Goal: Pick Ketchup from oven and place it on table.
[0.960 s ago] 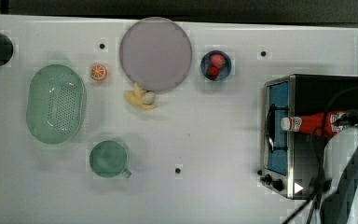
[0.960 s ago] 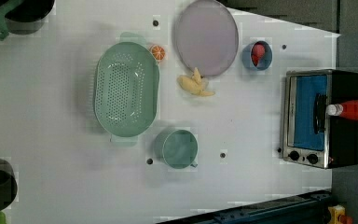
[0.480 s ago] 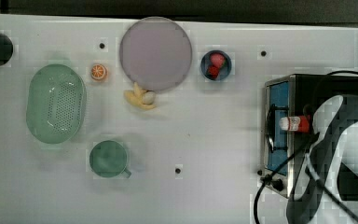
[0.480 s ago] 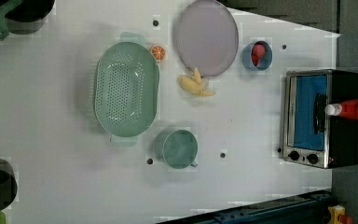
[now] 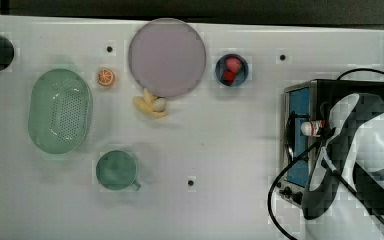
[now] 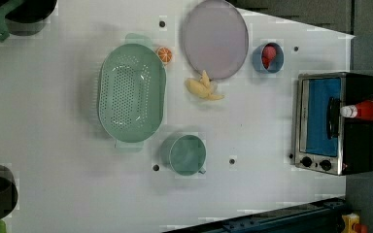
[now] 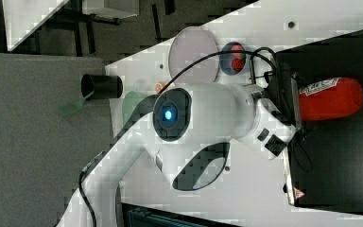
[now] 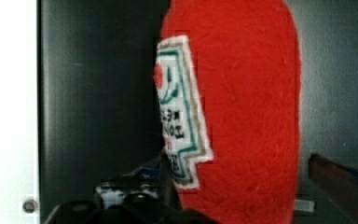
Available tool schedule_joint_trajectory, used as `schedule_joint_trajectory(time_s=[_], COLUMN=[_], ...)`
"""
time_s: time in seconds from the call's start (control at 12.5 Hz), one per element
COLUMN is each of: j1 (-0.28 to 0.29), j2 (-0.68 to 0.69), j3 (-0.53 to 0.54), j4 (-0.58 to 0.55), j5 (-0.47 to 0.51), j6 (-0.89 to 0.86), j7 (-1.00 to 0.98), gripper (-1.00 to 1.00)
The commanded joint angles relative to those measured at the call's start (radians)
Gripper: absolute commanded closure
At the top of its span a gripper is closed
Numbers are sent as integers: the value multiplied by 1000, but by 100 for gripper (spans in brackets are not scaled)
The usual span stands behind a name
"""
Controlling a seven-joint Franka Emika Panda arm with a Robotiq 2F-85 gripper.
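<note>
I see the ketchup bottle (image 6: 369, 109) lying on its side on top of the black oven (image 6: 359, 145), its white cap toward the blue glass door. The oven stands at the left view's right edge of the white bench (image 6: 252, 189). In the right view my white arm (image 7: 203, 123) reaches over the oven, just beside the bottle (image 7: 331, 98). In the wrist view the red bottle (image 8: 247, 116) sits very close, with a dark fingertip (image 8: 335, 175) on each side of it; the pincer is spread wide, gripping nothing. On the bench well apart from the oven are a green colander (image 6: 132, 92), a green mug (image 6: 187, 154), a purple plate (image 6: 215, 39) and a blue bowl of red fruit (image 6: 268, 57).
</note>
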Motion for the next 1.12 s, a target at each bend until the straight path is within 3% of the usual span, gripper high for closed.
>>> schedule_joint_trajectory(time_s=[0.08, 0.24, 0.48, 0.88, 1.12], j1=[-49, -51, -49, -32, 31], j2=[1, 6, 4, -42, -102], j3=[-14, -14, -13, -12, -6], j4=[23, 16, 16, 89, 158], j5=[-2, -2, 0, -15, -78], j6=[-2, 0, 3, -10, -103], j7=[-23, -23, -23, -44, -126], gripper=[-100, -91, -24, -24, -24])
